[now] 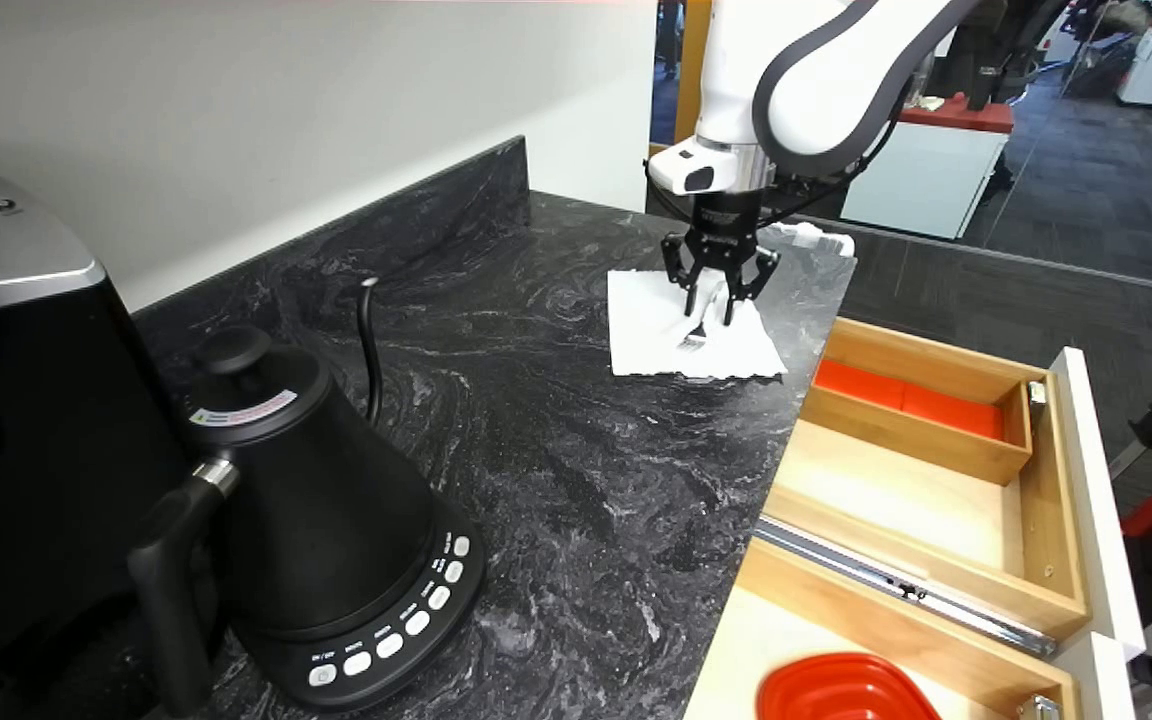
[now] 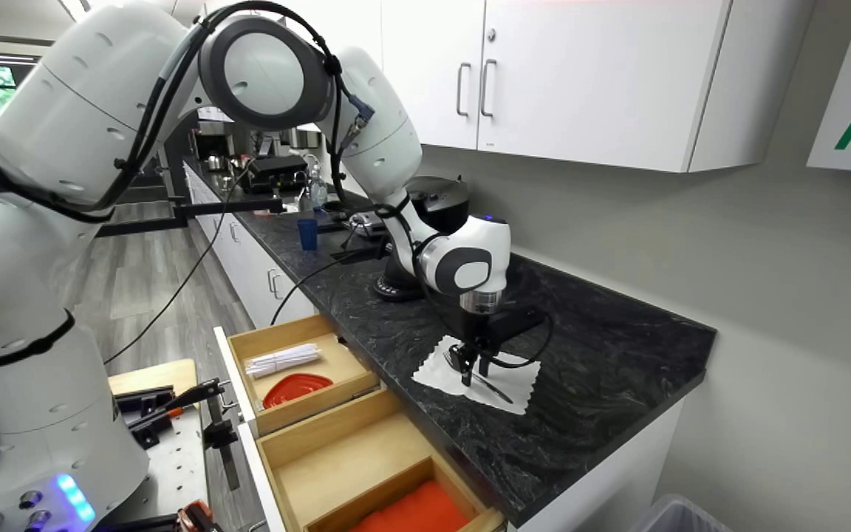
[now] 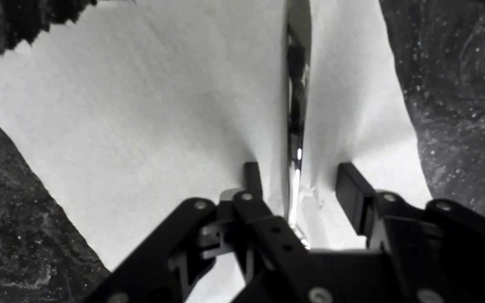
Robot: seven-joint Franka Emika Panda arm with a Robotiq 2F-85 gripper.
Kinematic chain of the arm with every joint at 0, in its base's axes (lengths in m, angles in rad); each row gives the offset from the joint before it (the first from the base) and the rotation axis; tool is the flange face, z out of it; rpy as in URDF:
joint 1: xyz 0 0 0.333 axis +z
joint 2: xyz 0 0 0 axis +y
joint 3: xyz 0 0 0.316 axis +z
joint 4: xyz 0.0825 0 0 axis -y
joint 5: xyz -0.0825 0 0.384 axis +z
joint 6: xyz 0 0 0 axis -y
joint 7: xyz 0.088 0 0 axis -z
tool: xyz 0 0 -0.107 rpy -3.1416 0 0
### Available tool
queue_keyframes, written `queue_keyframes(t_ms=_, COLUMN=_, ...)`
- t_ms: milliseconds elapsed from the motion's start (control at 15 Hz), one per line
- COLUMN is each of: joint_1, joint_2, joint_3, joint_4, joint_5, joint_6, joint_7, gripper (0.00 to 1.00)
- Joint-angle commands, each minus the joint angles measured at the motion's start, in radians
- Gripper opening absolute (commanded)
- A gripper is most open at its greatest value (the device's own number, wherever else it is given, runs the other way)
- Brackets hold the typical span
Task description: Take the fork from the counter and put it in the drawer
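Observation:
The slim grey metal fork lies on a white napkin on the dark veined counter point(image 1: 576, 480). Its tines point(image 1: 694, 340) show in an exterior view, and its handle point(image 2: 496, 389) shows in an exterior view. In the wrist view the shiny handle point(image 3: 297, 97) runs down between the fingers. My gripper point(image 1: 708, 308) points down at the napkin, also in an exterior view point(image 2: 476, 372). In the wrist view its fingers point(image 3: 298, 181) stand apart on either side of the fork, with gaps on both sides. The drawer point(image 1: 921, 495) with the orange-red compartment is pulled open; it also shows in an exterior view point(image 2: 351, 451).
The napkin point(image 1: 646, 340) lies near the counter's edge above the drawer. A neighbouring open drawer holds a red dish point(image 2: 296, 388) and a white bundle point(image 2: 283, 359). A black kettle point(image 1: 326, 500) stands on the counter against the wall side. White cabinets point(image 2: 580, 74) hang above.

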Motion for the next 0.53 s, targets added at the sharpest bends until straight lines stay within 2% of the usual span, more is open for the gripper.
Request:
queue_keyframes(t_ms=0, joint_1=-0.021, joint_2=-0.038, joint_3=0.012, joint_4=-0.037, joint_5=0.022, joint_6=0.014, joint_7=-0.033, gripper=0.82)
queue_keyframes(t_ms=67, joint_1=-0.021, joint_2=-0.04, joint_3=0.013, joint_4=-0.036, joint_5=0.022, joint_6=0.023, joint_7=-0.033, gripper=0.39)
queue_keyframes(t_ms=133, joint_1=-0.021, joint_2=-0.04, joint_3=0.015, joint_4=-0.033, joint_5=0.02, joint_6=0.023, joint_7=-0.039, gripper=0.43)
queue_keyframes(t_ms=200, joint_1=-0.017, joint_2=-0.041, joint_3=0.014, joint_4=-0.03, joint_5=0.018, joint_6=0.021, joint_7=-0.037, gripper=0.42)
queue_keyframes(t_ms=467, joint_1=-0.007, joint_2=-0.031, joint_3=0.013, joint_4=-0.009, joint_5=0.018, joint_6=0.016, joint_7=-0.028, gripper=0.15)
